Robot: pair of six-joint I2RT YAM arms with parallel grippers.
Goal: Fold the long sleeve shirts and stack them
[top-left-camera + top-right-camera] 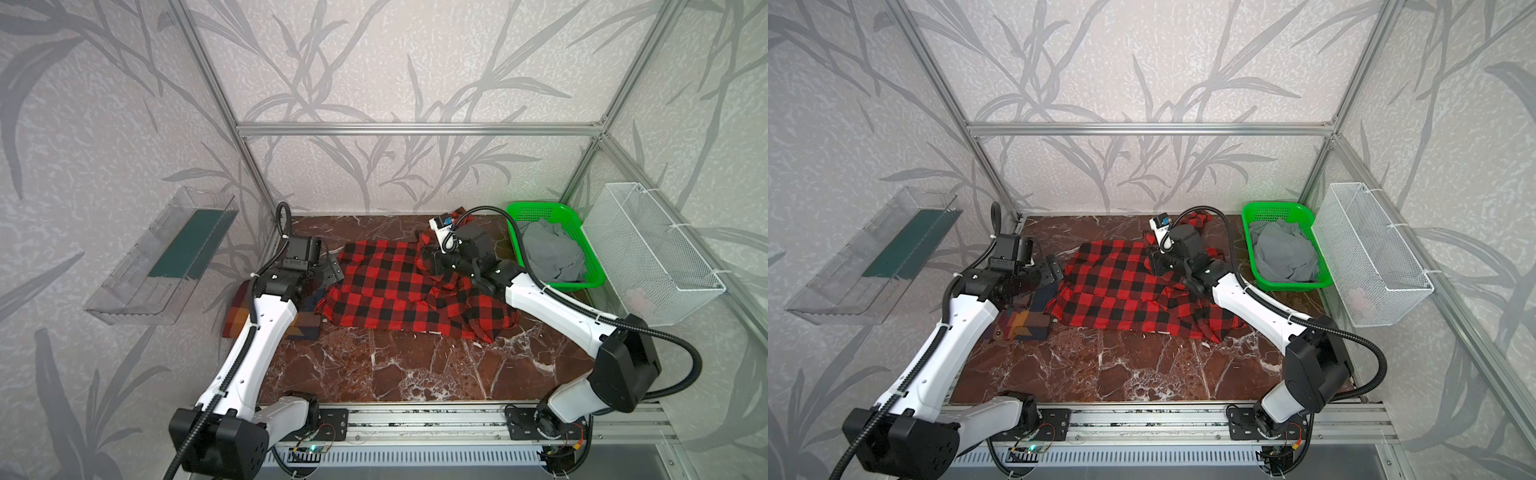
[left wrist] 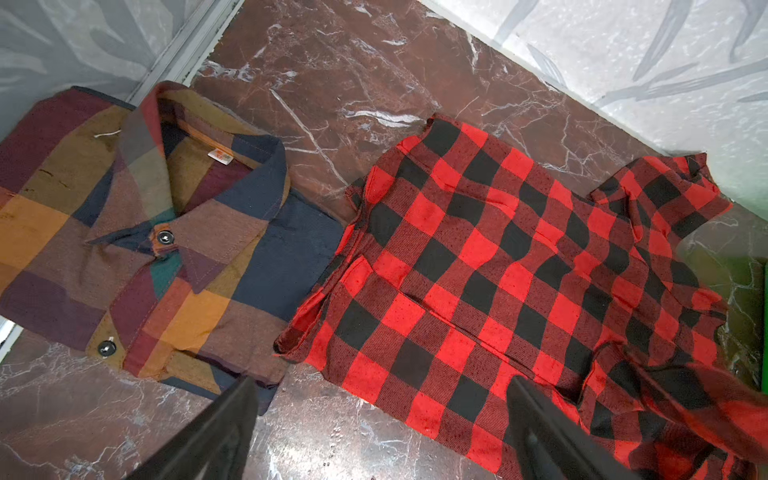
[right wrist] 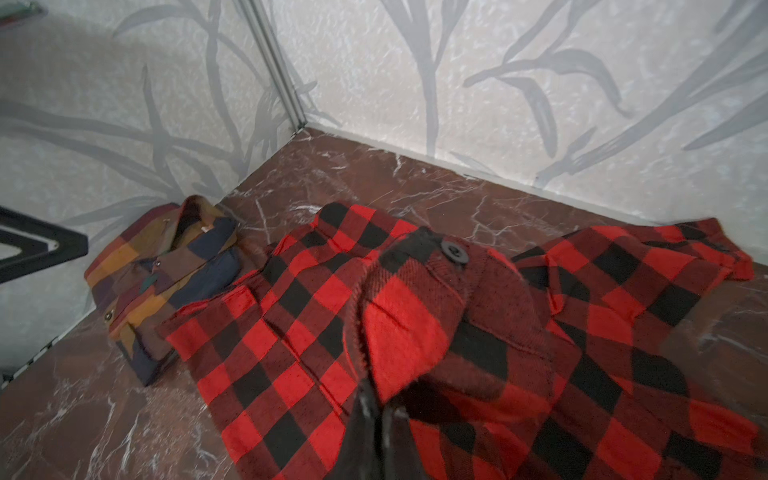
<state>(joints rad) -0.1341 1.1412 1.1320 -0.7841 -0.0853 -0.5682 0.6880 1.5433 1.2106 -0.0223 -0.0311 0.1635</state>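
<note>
The red-and-black check long sleeve shirt [image 1: 390, 295] [image 1: 1125, 295] lies spread and rumpled across the middle of the table. The brown, orange and maroon plaid shirt [image 2: 145, 232] [image 1: 1025, 322] lies folded, collar up, at the left, partly under my left arm. My left gripper [image 2: 382, 415] [image 1: 332, 272] hangs open over the gap between the two shirts, above the red shirt's left edge, with nothing between its fingers. My right gripper [image 3: 380, 403] [image 1: 430, 257] is shut on a raised fold of the red shirt with a black button [image 3: 453, 250], near its back right part.
A green basket [image 1: 577, 285] holding grey cloth [image 1: 548, 253] stands at the back right. A white wire basket [image 1: 656, 257] hangs on the right frame, and a clear tray [image 1: 166, 253] on the left wall. Brown marble table [image 1: 395, 365] shows in front of the shirts.
</note>
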